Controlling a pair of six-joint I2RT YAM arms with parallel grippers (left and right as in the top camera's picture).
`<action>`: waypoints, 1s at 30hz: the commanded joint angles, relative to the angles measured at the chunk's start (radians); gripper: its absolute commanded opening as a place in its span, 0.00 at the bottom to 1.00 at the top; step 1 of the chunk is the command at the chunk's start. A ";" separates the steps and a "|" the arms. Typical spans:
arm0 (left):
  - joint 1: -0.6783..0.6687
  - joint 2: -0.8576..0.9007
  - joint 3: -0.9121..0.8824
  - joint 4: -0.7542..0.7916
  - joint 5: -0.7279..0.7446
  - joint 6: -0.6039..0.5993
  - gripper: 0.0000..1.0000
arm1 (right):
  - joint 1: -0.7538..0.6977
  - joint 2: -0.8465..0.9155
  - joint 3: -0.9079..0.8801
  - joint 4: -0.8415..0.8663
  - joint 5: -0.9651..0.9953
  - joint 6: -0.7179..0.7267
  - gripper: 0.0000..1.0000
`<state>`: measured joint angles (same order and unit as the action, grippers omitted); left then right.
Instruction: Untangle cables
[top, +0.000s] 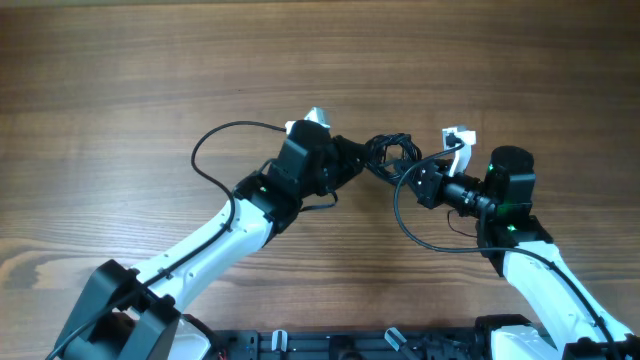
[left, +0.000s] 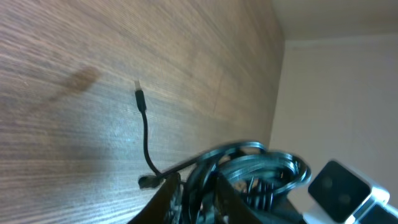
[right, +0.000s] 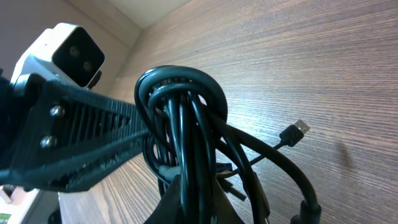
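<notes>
A wooden table (top: 120, 70) (brown, fine-grained) lies beneath.

It was a robotics lab bench, by every sign. Two white-and-black robot arms, the left arm (top: 215, 240) and the right arm (top: 545, 275), rose from a black base frame (top: 330, 345) at the near edge of a wood-grain tabletop (top: 120, 80). Each wrist carried a small white camera box (right: 68, 53), and black supply leads (top: 215, 145) looped loose off the arms. A plain pale wall (left: 348, 93) stood behind. The work piece was a bundle of cables (top: 392, 150), pinched between the left gripper (top: 358, 162) and the right gripper (top: 412, 182).
</notes>
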<state>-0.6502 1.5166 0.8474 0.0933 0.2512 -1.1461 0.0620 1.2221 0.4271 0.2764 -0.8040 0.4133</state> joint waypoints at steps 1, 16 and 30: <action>-0.036 0.004 0.003 -0.002 -0.011 0.069 0.14 | 0.001 -0.002 0.007 0.007 -0.034 -0.019 0.05; 0.187 -0.127 0.005 -0.011 0.279 0.092 0.04 | 0.001 -0.002 0.006 -0.090 0.200 -0.020 0.04; 0.132 -0.116 0.004 -0.070 0.252 0.122 1.00 | 0.001 -0.002 0.007 -0.081 0.021 -0.021 0.05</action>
<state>-0.5156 1.4033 0.8482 0.0219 0.5419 -1.0401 0.0639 1.2228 0.4271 0.1802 -0.7105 0.4095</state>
